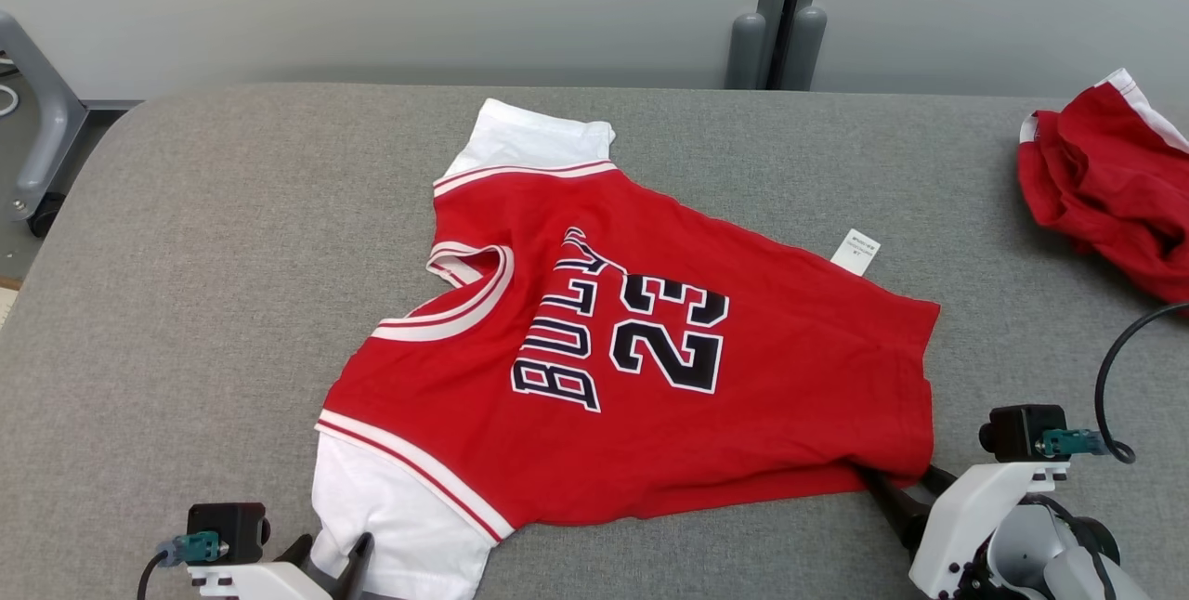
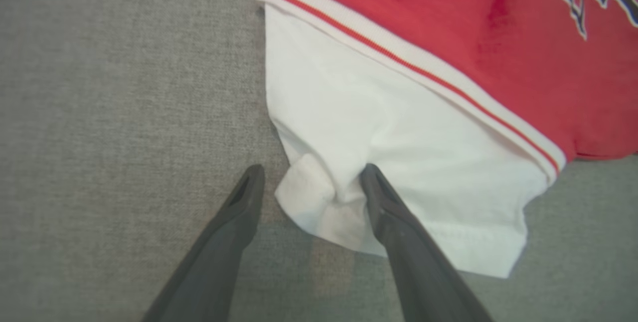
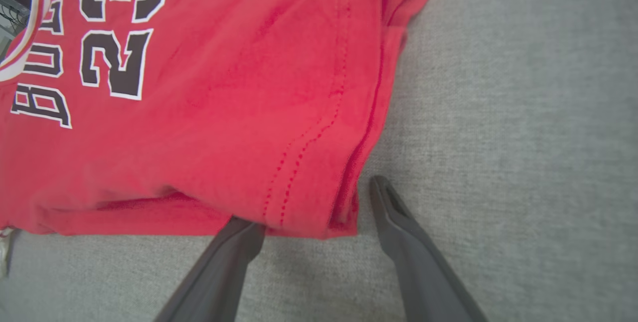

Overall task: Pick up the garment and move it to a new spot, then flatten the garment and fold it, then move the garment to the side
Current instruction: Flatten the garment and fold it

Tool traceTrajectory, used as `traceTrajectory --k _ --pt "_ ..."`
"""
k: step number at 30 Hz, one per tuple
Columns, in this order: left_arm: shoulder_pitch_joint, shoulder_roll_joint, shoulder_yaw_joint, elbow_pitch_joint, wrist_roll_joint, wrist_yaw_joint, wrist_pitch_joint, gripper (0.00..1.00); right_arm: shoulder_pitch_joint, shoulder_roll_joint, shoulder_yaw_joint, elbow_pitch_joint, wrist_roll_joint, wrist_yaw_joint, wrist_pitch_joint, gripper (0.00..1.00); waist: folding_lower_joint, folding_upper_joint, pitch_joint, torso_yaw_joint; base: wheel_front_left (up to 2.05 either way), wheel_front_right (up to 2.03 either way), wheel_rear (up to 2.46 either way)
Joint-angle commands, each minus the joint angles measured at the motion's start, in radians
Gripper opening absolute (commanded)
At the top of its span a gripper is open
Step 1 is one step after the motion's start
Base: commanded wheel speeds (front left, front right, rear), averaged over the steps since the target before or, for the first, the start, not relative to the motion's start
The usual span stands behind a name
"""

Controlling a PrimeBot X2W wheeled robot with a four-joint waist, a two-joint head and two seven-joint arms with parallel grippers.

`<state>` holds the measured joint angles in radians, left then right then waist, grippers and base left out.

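head view: both jaws spread, each straddling a near corner of the jersey [image 1: 790,377].

You've got a grey fabric-covered surface [image 1: 186,256]. A crumpled red cloth with white trim [image 1: 1105,191] lies at its far right end, running out of frame. Behind the surface's far edge there's a pale grey wall [image 1: 372,6] and two rounded grey posts [image 1: 746,50] side by side. Off its left end stands a grey tubular frame [image 1: 42,131].

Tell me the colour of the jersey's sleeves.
White; the sleeve shows best in the left wrist view.
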<state>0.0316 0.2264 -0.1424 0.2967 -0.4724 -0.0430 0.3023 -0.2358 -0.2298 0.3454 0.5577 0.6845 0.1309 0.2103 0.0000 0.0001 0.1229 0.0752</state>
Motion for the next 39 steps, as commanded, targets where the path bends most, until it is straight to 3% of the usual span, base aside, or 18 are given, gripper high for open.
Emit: traceTrajectory --k 1,2,3,4,5,6,20,32,39 --pt "-0.015 -0.002 0.002 0.014 -0.008 -0.007 -0.002 1.0 0.018 0.018 0.03 0.027 0.012 0.0 0.012 1.0 0.0 -0.0001 0.0 0.0 0.0 0.0 0.0" --pt "-0.019 -0.003 0.001 0.022 -0.011 -0.009 -0.005 0.96 0.016 0.018 0.035 0.028 0.018 0.0 0.012 1.0 0.0 -0.0001 0.0 0.0 0.0 0.0 0.0" --pt "-0.021 -0.003 0.0 0.027 -0.012 -0.01 -0.008 0.73 0.016 0.02 0.04 0.029 0.025 0.0 0.011 0.85 0.0 -0.0001 0.0 0.001 0.0 0.0 0.0" --pt "-0.021 -0.003 -0.002 0.031 -0.012 -0.013 -0.011 0.45 0.016 0.02 0.047 0.029 0.03 0.001 0.01 0.49 0.0 -0.0001 -0.001 0.002 0.0 0.0 0.0" --pt "-0.021 -0.004 -0.002 0.035 -0.015 -0.015 -0.014 0.0 0.016 0.019 0.056 0.027 0.036 0.002 0.008 0.27 0.0 -0.0001 -0.002 0.002 0.0 0.0 0.0" --pt "-0.02 -0.004 -0.002 0.038 -0.019 -0.018 -0.018 0.0 0.017 0.019 0.064 0.024 0.043 0.003 0.005 0.0 0.0 -0.0001 -0.003 0.003 0.0 0.0 0.0" --pt "0.019 0.002 0.014 -0.034 -0.054 -0.012 -0.036 0.0 0.059 -0.066 0.082 -0.078 0.156 0.0 -0.025 0.0 0.0 -0.0001 -0.028 -0.005 0.0 0.0 0.0" --pt "0.123 0.036 0.047 -0.33 -0.059 0.049 0.012 0.0 0.205 -0.206 -0.038 -0.388 0.286 0.0 0.008 0.0 0.0 -0.0001 -0.019 -0.025 0.0 0.0 0.0" --pt "0.151 0.032 0.038 -0.472 -0.065 0.075 0.047 0.0 0.293 -0.226 -0.122 -0.547 0.297 0.0 0.027 0.0 0.0 -0.0001 -0.005 -0.037 0.0 0.0 0.0"
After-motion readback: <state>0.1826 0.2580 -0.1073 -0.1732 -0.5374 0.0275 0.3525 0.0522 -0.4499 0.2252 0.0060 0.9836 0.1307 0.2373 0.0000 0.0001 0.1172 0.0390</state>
